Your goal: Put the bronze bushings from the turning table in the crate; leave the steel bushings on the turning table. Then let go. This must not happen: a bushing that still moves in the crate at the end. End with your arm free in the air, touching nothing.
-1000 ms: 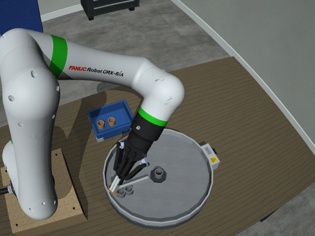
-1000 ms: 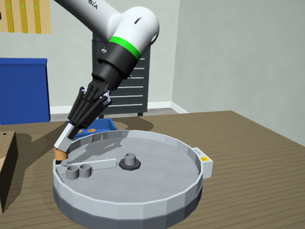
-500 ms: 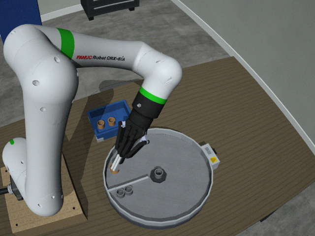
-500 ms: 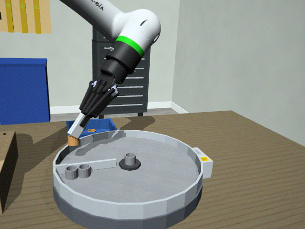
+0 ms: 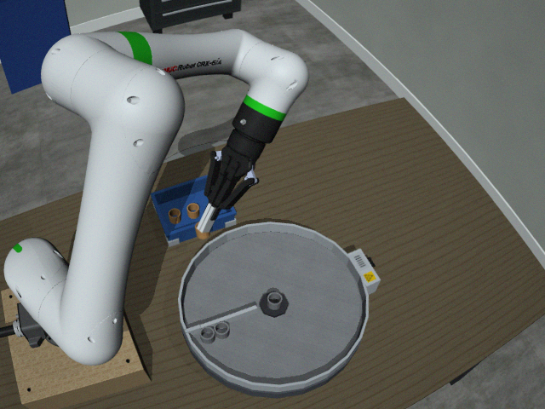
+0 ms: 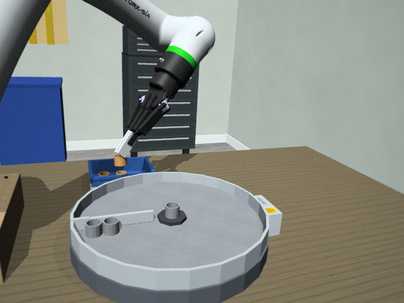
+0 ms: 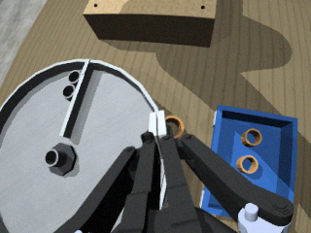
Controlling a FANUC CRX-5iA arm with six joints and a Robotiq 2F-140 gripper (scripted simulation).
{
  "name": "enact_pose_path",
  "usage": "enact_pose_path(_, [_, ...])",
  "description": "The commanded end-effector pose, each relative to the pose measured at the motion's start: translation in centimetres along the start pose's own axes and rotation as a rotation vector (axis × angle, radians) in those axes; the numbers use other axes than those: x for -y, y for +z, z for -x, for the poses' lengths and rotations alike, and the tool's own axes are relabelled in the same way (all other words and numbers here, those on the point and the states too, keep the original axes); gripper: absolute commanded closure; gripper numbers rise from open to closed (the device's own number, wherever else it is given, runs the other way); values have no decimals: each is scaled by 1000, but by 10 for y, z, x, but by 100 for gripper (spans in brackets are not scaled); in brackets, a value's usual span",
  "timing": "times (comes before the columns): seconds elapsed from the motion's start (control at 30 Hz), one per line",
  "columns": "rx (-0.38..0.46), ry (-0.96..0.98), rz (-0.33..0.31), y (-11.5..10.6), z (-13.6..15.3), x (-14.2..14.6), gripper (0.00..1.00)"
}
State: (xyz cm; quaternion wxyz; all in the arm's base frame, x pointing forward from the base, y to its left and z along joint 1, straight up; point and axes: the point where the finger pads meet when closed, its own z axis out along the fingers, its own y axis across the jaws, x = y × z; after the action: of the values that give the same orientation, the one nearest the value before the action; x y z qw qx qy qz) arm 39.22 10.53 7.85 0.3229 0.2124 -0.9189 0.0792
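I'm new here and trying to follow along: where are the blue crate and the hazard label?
blue crate point(image 5: 178, 189) point(image 6: 148, 164): top, exterior, wrist; walls, floor
hazard label point(image 5: 369, 276) point(image 6: 271, 210): top, exterior; yellow face
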Motion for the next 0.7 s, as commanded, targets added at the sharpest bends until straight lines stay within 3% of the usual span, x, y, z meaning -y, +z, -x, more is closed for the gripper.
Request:
enact_pose_path(0.0, [-7, 3, 2, -24, 29, -32, 100])
enact_pose_path(0.07, [-7, 3, 2, -24, 29, -32, 100])
enact_pose_path(0.4, [-7, 3, 2, -61, 73, -84, 100])
enact_pose_path(0.67, [-7, 3, 2, -71, 86, -98, 100])
